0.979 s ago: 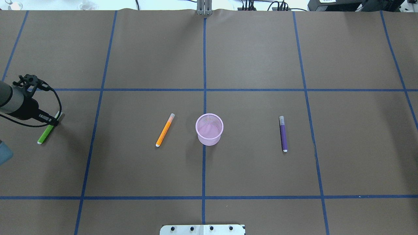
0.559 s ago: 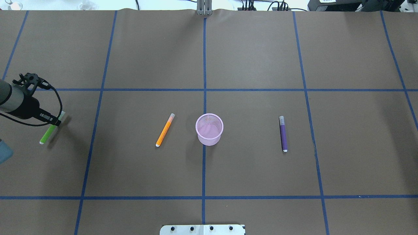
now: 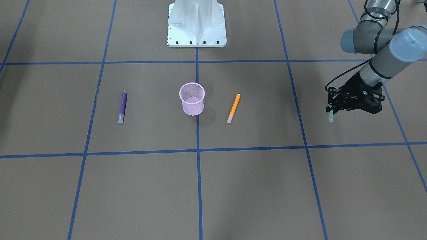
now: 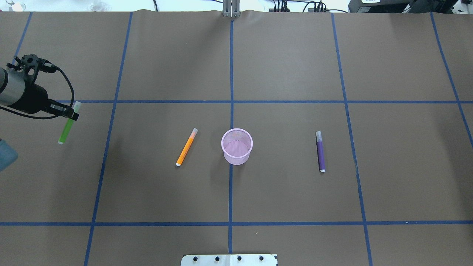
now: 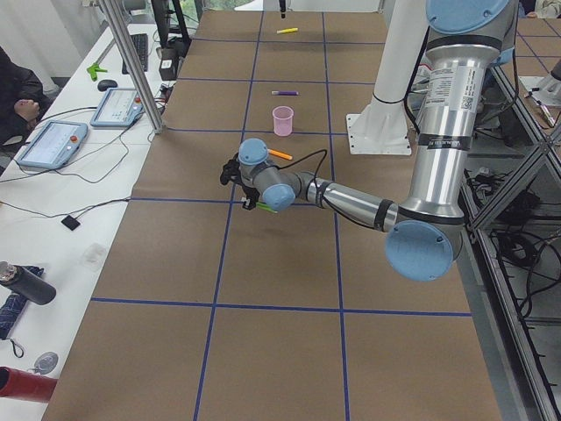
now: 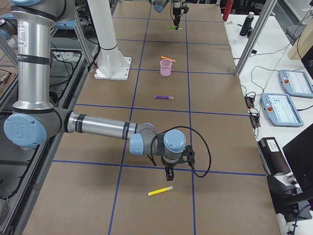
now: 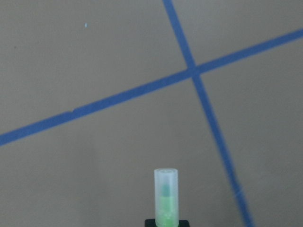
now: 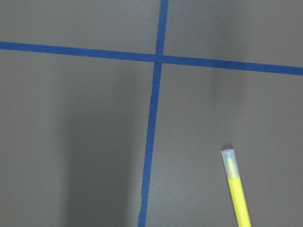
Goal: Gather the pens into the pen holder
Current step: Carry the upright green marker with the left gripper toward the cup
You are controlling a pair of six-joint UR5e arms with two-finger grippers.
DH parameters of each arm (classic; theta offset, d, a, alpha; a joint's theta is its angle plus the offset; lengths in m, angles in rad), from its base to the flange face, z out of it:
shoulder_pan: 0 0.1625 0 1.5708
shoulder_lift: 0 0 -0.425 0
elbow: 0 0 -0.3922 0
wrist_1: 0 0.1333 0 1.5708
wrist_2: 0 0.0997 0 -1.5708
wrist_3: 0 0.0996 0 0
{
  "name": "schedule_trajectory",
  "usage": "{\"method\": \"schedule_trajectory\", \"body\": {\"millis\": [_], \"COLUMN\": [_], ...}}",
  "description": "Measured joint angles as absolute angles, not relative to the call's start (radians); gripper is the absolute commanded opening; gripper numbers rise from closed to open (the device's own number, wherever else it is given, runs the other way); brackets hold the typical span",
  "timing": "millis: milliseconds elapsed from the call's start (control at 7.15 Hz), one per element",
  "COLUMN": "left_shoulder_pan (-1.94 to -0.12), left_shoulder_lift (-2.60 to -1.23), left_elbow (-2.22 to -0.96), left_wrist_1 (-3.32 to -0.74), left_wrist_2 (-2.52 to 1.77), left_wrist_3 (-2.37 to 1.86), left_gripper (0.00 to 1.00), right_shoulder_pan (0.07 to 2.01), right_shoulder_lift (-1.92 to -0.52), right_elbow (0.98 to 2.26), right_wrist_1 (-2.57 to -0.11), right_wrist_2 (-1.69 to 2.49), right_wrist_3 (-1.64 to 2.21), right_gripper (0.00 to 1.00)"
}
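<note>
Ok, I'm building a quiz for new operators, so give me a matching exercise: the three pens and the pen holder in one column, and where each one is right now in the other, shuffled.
1. green pen
2. orange pen
3. purple pen
4. pen holder

A. lying on the table, on the robot's right of the pen holder
B. standing upright between two lying pens
C. held in the left gripper
D. lying on the table, on the robot's left of the pen holder

Pairs: 1-C, 2-D, 3-A, 4-B
</note>
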State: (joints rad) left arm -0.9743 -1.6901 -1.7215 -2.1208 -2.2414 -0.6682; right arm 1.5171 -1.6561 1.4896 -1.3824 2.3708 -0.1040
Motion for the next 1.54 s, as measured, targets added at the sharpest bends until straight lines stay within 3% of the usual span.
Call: {"method": "schedule_trajectory", "body": {"millis": [419, 1538], "left_shoulder_pan": [-0.984, -0.939], "left_shoulder_lift": [-1.782, -1.885], "left_elbow": [-1.836, -1.874], "left_wrist_1": [-2.105, -2.108], "left_wrist_2": [-2.163, -1.977], "left_wrist_3": [-0.878, -0.914], "left_gripper": [0.0, 0.0], "right_shoulder_pan": [1.516, 1.486], "right_shoulder_lift": [-1.632, -1.601], "right_elbow": [1.295, 1.161], "right_wrist_1": [-1.151, -0.97], "right_wrist_2": [2.356, 2.312], "right_wrist_3": [-0.134, -0.129], "right_gripper": [1.0, 0.97]}}
